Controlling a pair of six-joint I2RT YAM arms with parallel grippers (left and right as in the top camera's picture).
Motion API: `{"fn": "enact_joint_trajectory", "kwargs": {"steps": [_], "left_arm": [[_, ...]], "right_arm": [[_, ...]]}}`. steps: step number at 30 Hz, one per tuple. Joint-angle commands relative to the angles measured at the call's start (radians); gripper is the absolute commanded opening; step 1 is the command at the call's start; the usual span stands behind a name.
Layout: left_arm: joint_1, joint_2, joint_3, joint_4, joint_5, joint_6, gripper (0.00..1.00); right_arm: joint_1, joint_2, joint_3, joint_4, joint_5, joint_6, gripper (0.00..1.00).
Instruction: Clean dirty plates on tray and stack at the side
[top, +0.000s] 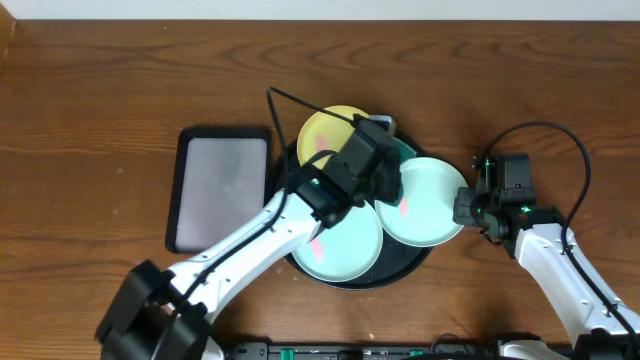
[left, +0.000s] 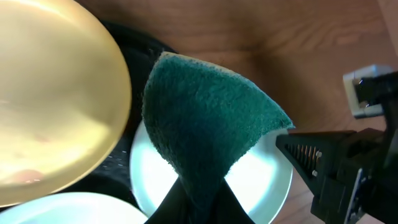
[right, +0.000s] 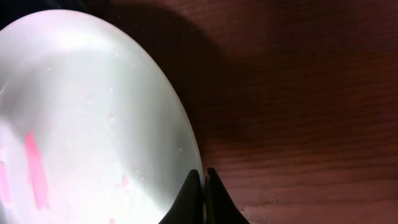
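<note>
Left gripper pinches a green sponge over the smeared mint plate at the tray's right edge, right gripper pressed together on that plate's rim; yellow plate sits at far edge, second mint plate at near edge.

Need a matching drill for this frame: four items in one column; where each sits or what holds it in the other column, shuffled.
Items
1. sponge
2. yellow plate
3. right-side green plate
4. rectangular tray

Places
A. on the table, left of the round tray
B. rim held by the right hand
C. pinched in the left hand
D. at the round tray's far edge

Pairs: 1-C, 2-D, 3-B, 4-A
</note>
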Motion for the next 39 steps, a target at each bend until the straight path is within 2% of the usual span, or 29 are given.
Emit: {"fn": "enact_joint_trajectory", "kwargs": {"steps": [1,16,39], "left_arm": [[-0.025,0.048,0.017,0.026,-0.005,-0.034,0.08],[-0.04,0.176,0.017,0.063,-0.036,-0.159,0.08],[-0.079,0.356,0.017,0.098,-0.021,-0.164,0.08]], "right_arm": [[-0.002,0.005,-0.006,-0.003,-0.023,0.011,0.01],[-0.002,0.005,-0.006,-0.003,-0.023,0.011,0.01],[-0.002,0.005,-0.006,-0.003,-0.023,0.011,0.01]]}}
